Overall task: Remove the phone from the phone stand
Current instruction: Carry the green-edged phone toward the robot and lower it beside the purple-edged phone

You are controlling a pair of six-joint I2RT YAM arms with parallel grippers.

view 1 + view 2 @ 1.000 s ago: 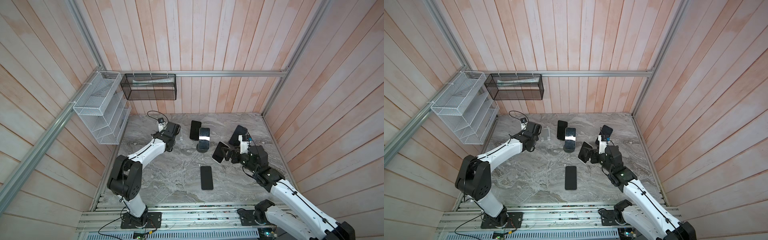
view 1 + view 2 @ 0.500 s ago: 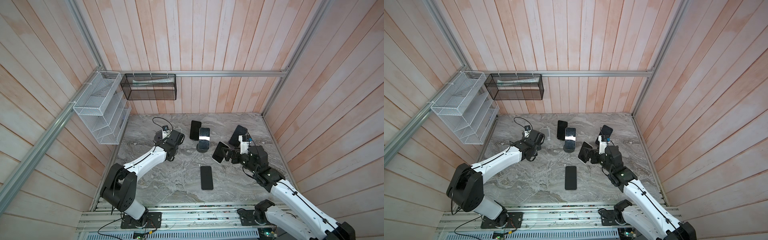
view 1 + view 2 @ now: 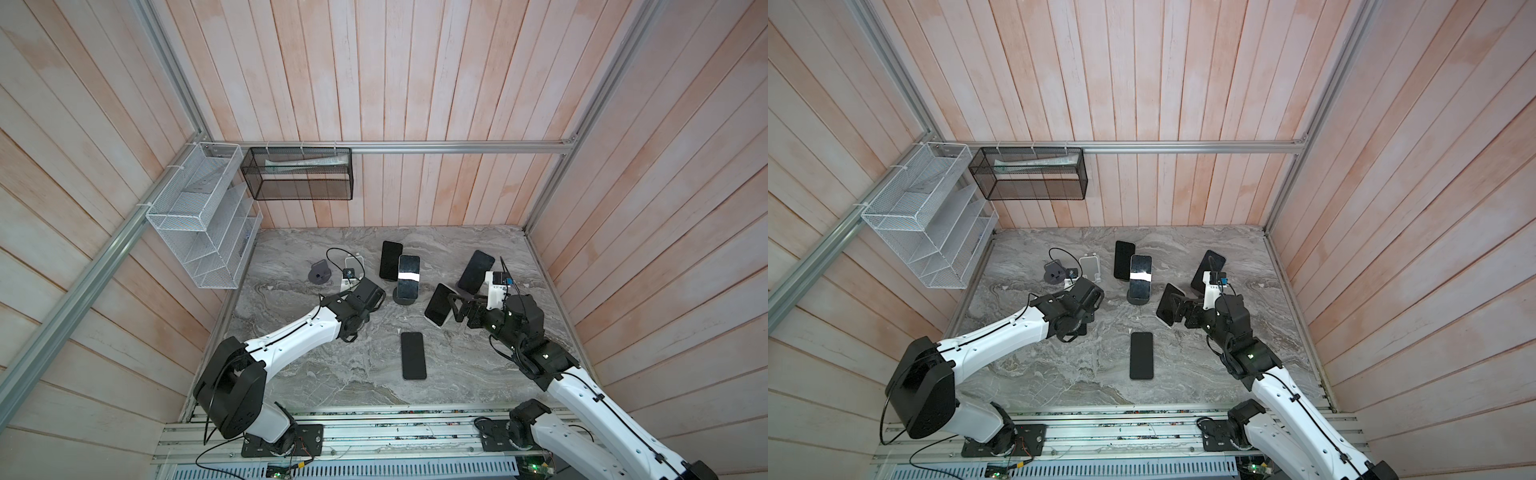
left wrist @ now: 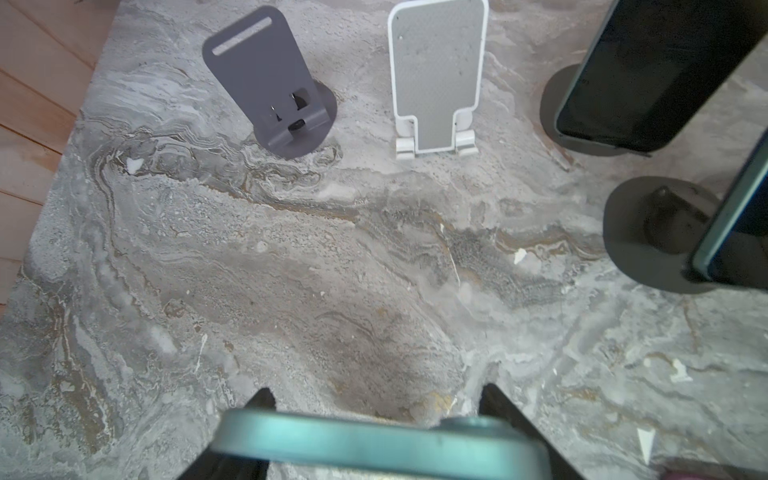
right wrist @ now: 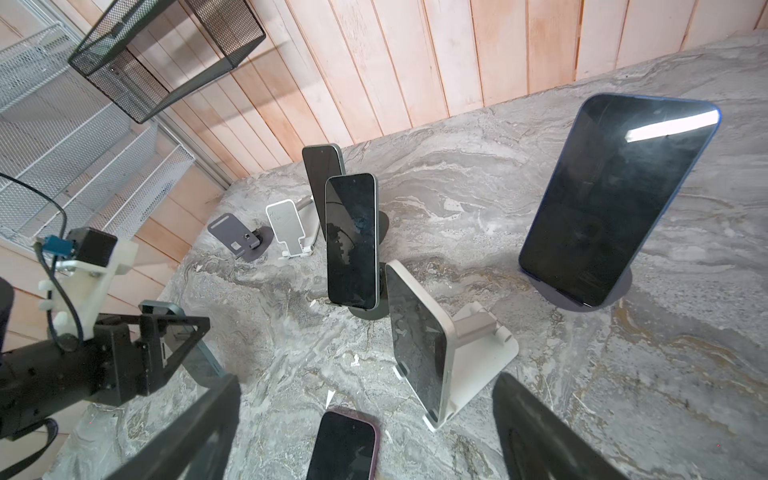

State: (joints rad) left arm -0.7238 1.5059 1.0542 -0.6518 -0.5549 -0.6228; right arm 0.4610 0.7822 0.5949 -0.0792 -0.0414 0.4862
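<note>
In both top views the right gripper (image 3: 456, 309) is spread just beside a dark phone (image 3: 437, 308). Left wrist: the left gripper (image 4: 376, 395) pinches a teal phone (image 4: 374, 440) over the counter (image 4: 291, 270). Right wrist: the dark phone leans on a white phone stand (image 5: 478, 374).

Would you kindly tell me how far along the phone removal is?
Done: the grey stand and white stand are empty, and a flat phone lies on the table. In hand: the left gripper grips a teal phone; the right gripper is open near a propped phone. Left: four on stands, namely that one, the centre phone, the back phone and the blue phone.
</note>
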